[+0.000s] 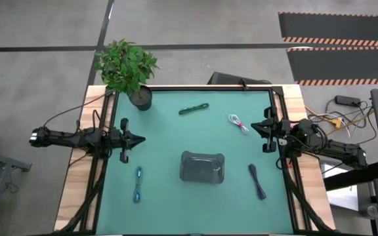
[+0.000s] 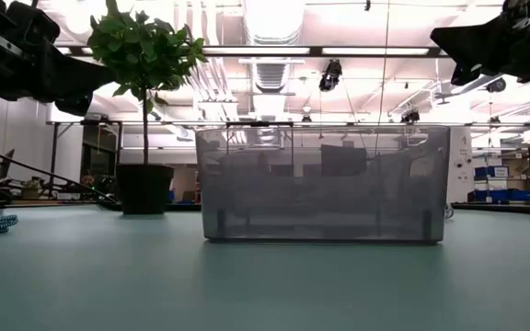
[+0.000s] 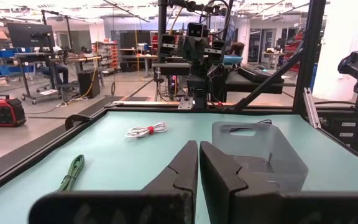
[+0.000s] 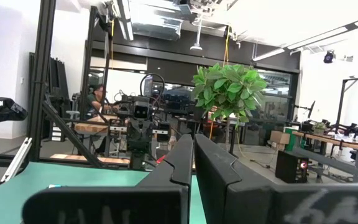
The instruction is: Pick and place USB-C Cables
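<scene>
We are noting a teal-green tabletop framed by pale wood edging. We are recording four cable bundles by colour: a green cable, a white cable banded in red at its middle, a light blue cable and a dark navy cable. We are seeing a translucent smoky-grey tray. The plant is showing bright green leaves above a black pot. Both arms are appearing black, as are the left hand and the right hand. On the grey floor, dark mats are showing orange-and-white striped borders.
</scene>
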